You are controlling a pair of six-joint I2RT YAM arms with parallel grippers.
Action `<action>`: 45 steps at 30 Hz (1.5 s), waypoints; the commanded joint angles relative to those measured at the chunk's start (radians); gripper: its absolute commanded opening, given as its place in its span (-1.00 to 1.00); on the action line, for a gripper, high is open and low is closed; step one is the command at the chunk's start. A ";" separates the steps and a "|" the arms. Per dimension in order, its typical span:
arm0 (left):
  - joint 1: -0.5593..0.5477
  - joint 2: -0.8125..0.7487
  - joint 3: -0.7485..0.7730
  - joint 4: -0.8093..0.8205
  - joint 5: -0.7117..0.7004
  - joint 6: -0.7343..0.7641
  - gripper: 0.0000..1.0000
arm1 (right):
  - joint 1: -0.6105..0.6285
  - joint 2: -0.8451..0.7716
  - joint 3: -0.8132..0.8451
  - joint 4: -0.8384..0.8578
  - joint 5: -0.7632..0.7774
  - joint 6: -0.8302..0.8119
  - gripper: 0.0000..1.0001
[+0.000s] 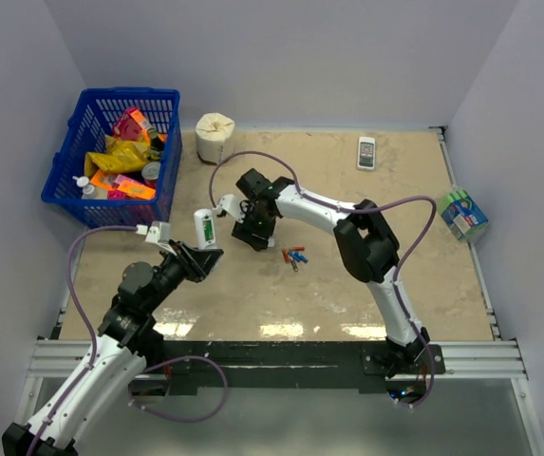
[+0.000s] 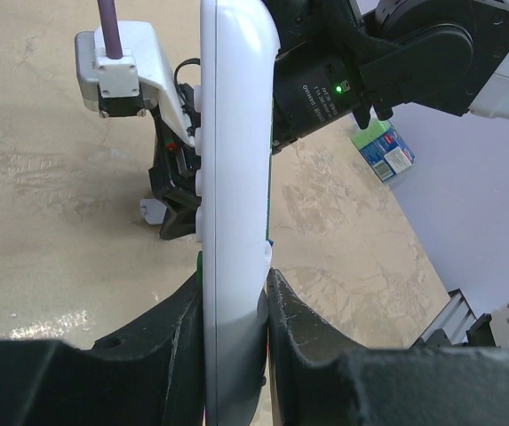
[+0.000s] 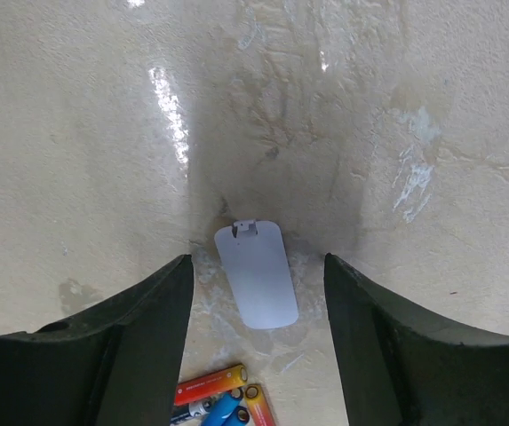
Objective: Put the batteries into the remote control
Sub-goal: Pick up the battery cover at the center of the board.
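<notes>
My left gripper (image 1: 202,255) is shut on the lower end of the slim silver-white remote control (image 1: 205,228) and holds it upright above the table. In the left wrist view the remote (image 2: 232,177) is clamped edge-on between the fingers (image 2: 303,328), with a bit of green showing at its side. My right gripper (image 1: 253,226) is open and points down beside the remote. In the right wrist view its jaws stand wide around a loose grey battery cover (image 3: 257,275) lying on the table. Several red, orange and blue batteries (image 1: 293,256) lie just right of it and also show in the right wrist view (image 3: 223,399).
A blue basket (image 1: 72,161) of snack packs stands at the far left, with a toilet paper roll (image 1: 215,137) beside it. A short white handset (image 1: 366,152) lies at the back right. A blue-green box (image 1: 463,215) sits at the right edge.
</notes>
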 commanded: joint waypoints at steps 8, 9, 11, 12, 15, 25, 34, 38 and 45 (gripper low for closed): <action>0.007 -0.001 0.056 0.024 0.014 0.003 -1.00 | 0.042 0.047 0.060 -0.035 0.093 -0.029 0.10; 0.007 -0.001 0.056 0.024 0.014 0.003 -1.00 | 0.043 0.049 0.057 -0.036 0.102 -0.029 0.08; 0.007 0.002 0.056 0.024 0.014 0.003 -1.00 | 0.045 0.052 0.052 -0.036 0.119 -0.032 0.04; 0.009 0.004 0.056 0.024 0.014 0.003 -1.00 | 0.048 0.052 0.047 -0.035 0.130 -0.032 0.04; 0.007 0.011 0.055 0.030 0.015 0.003 -1.00 | 0.048 0.053 0.044 -0.029 0.136 -0.036 0.00; 0.007 0.025 0.055 0.050 0.015 0.001 -1.00 | 0.048 0.084 0.076 -0.038 0.147 -0.048 -0.19; 0.007 0.047 0.035 0.100 0.012 -0.014 -1.00 | 0.049 0.014 0.063 -0.001 0.136 -0.003 -0.48; 0.007 0.057 0.016 0.138 0.014 -0.029 -1.00 | 0.048 -0.058 -0.005 0.066 0.139 0.054 -0.57; 0.007 0.086 -0.013 0.218 0.020 -0.058 -1.00 | 0.048 -0.195 -0.078 0.174 0.229 0.218 -0.56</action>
